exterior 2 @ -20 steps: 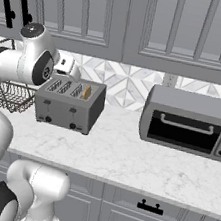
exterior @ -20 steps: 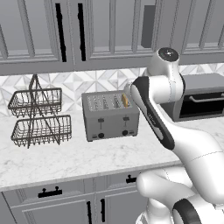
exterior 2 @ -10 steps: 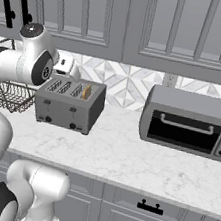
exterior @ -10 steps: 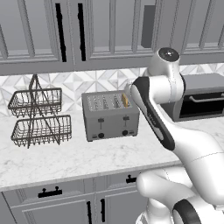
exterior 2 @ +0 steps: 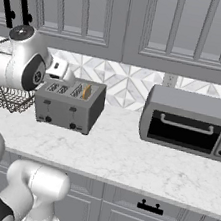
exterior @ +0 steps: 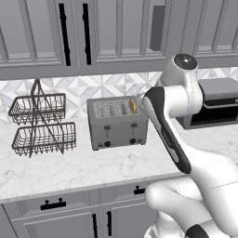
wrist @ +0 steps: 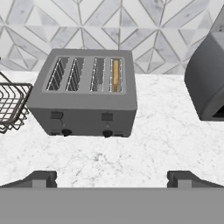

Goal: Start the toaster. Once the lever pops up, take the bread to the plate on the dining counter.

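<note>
The grey toaster point(exterior: 116, 123) point(exterior 2: 70, 106) point(wrist: 85, 94) stands on the worktop against the tiled wall. The bread point(exterior: 133, 107) point(exterior 2: 86, 91) point(wrist: 115, 75) sits upright in its rightmost slot, golden edge showing. Both black levers point(wrist: 107, 117) are at the top of their travel. My gripper point(wrist: 113, 178) hovers in front of and above the toaster, open, with nothing between its fingers. In the right base view my white hand point(exterior 2: 58, 69) hangs just above the toaster's left back corner. The plate and the dining counter are out of view.
A two-tier wire basket rack point(exterior: 39, 123) point(wrist: 11, 107) stands left of the toaster. A grey toaster oven point(exterior 2: 189, 122) point(wrist: 208, 83) sits to the right. Bare marble worktop point(exterior 2: 125, 155) lies between and in front of them. Wall cabinets hang overhead.
</note>
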You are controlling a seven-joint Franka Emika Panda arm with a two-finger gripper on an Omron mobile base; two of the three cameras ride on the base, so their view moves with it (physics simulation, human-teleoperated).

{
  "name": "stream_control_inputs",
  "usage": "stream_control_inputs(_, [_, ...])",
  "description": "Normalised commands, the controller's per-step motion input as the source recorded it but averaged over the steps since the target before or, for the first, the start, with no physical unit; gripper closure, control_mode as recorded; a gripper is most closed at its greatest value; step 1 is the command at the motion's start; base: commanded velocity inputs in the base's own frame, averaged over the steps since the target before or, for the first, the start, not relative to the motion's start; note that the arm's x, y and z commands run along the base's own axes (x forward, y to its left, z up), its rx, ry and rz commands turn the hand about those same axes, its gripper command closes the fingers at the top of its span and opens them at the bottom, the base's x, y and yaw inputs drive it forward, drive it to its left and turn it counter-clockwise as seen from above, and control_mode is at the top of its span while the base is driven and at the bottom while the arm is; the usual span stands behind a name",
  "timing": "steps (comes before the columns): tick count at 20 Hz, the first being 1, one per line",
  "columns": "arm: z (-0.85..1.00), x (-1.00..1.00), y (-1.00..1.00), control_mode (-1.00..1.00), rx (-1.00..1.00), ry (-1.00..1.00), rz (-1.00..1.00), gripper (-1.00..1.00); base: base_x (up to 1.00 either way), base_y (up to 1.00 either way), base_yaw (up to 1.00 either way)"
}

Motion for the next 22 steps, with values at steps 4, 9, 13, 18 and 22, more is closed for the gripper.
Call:
stream_control_inputs(4, [-0.21,0.00,0.00,-1.00,0.00,0.00,-0.04,-1.00,0.00,0.00,0.00])
stream_control_inputs(9, [-0.28,0.18,0.00,-1.00,0.00,-0.02,-0.02,-1.00,0.00,0.00,0.00])
stream_control_inputs(13, [-0.30,0.50,0.00,-1.00,0.00,0.00,0.00,-1.00,0.00,0.00,0.00])
stream_control_inputs(18, [-0.27,0.58,0.00,-1.00,0.00,0.00,0.00,-1.00,0.00,0.00,0.00])
stream_control_inputs(22, [-0.25,0.67,0.00,-1.00,0.00,0.00,-0.02,-1.00,0.00,0.00,0.00])
